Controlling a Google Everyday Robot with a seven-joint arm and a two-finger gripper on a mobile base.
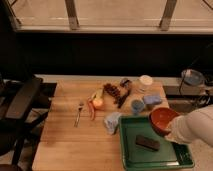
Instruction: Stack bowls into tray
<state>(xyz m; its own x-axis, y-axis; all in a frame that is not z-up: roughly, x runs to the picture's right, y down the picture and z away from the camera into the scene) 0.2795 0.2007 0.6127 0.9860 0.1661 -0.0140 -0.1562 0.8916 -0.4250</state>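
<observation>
The orange-red bowl hangs over the right rim of the green tray, tilted with its opening toward me. My gripper is at the bowl's lower right edge and holds it; the white arm comes in from the right. A flat dark block lies inside the tray. A small dark round thing at the back of the table may be the purple bowl; I cannot tell for sure.
A blue-grey cup and a flat blue sponge stand just behind the tray. A light-blue cloth lies at its left corner. A fork, a carrot, an apple and a white cup are on the wooden table. A chair stands left.
</observation>
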